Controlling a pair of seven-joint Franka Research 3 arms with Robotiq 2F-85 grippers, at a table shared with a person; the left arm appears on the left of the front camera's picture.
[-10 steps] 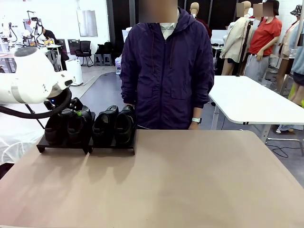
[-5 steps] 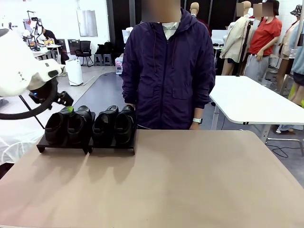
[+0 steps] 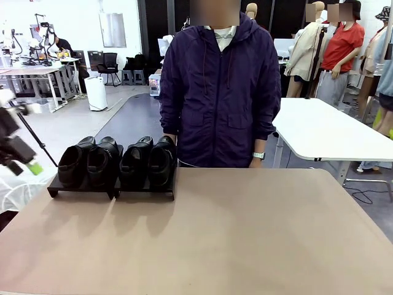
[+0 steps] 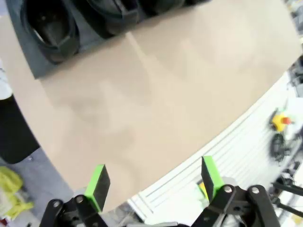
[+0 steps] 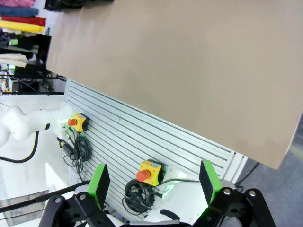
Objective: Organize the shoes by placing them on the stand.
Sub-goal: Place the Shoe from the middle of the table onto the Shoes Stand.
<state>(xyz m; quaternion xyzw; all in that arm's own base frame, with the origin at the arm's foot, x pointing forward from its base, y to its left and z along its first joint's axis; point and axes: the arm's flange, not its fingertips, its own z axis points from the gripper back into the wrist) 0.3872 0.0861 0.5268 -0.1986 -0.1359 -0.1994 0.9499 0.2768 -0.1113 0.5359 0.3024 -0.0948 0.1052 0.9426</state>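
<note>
Four black shoes (image 3: 116,163) sit in a row on the low black stand (image 3: 110,187), at the far left of the desk (image 3: 233,233), about 10 o'clock in the front view. The left claw (image 4: 154,182) is wide open and holds nothing; its view looks down at the shoes' openings. The right claw (image 5: 154,182) is wide open too, holding nothing, over the desk's edge and yellow boxes with red buttons (image 5: 150,172).

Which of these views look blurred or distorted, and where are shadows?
Front view: sharp; the shoes and stand cast soft shadows toward the camera on the table. Left wrist view: motion-blurred, table edge curved by the wide lens. Right wrist view: fairly sharp, tilted.
</note>
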